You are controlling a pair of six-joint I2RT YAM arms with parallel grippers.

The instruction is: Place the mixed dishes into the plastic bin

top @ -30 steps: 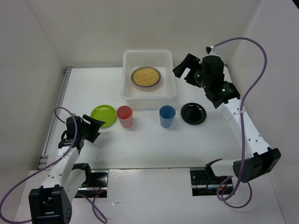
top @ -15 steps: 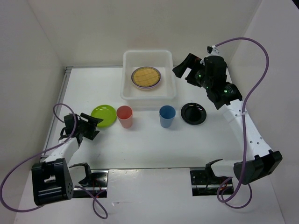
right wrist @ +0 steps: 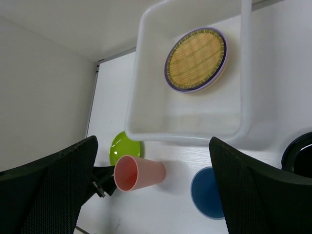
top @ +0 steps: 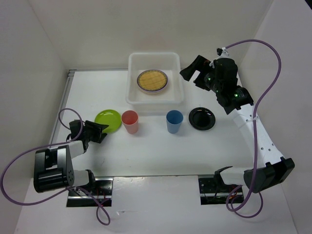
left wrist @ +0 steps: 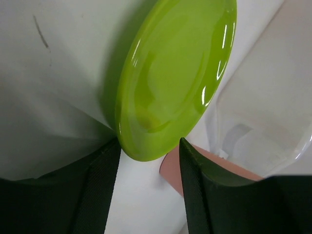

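- Left gripper (left wrist: 148,146) sits part open, jaws straddling the lime green plate (left wrist: 175,78).
- Right gripper (right wrist: 152,141) hangs wide open, empty, beside the plastic bin (right wrist: 146,73).

We can read no text, label, brand, number or sign anywhere in these views.
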